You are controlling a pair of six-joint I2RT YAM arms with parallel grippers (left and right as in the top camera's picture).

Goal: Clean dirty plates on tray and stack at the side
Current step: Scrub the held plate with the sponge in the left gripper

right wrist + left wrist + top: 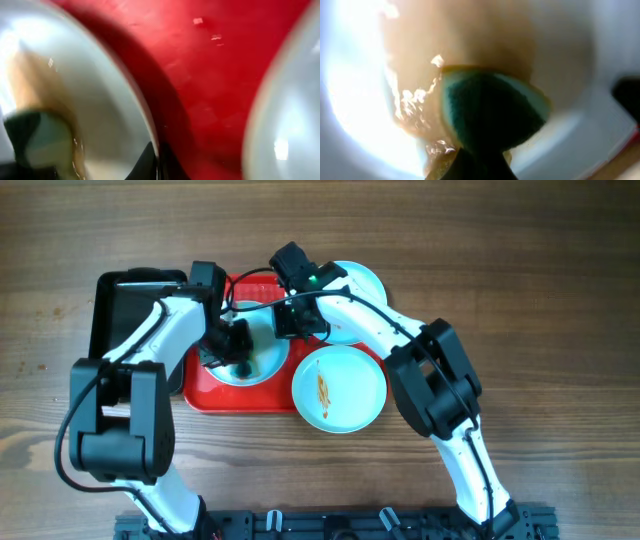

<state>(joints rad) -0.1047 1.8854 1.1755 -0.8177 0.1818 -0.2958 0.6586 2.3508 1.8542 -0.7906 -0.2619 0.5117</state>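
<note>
The left gripper [232,345] is closed on a green-and-yellow sponge [490,115] and presses it onto the left plate [265,362], which lies on the red tray [215,395]. A wet brown film [415,105] spreads across that plate beside the sponge, so the scrub looks only part done. The right gripper [298,320] sits at this plate's far right rim, probably bracing it, though the blurred wrist view does not show whether its fingers are clamped.

To do this step well, the sponge should sweep in overlapping circles over the whole film with steady downward pressure. The rim should be held meanwhile so the plate cannot slide or tip. A smeared plate [340,388] waits at the tray's near right corner, and a third plate [360,280] lies at the far right.
</note>
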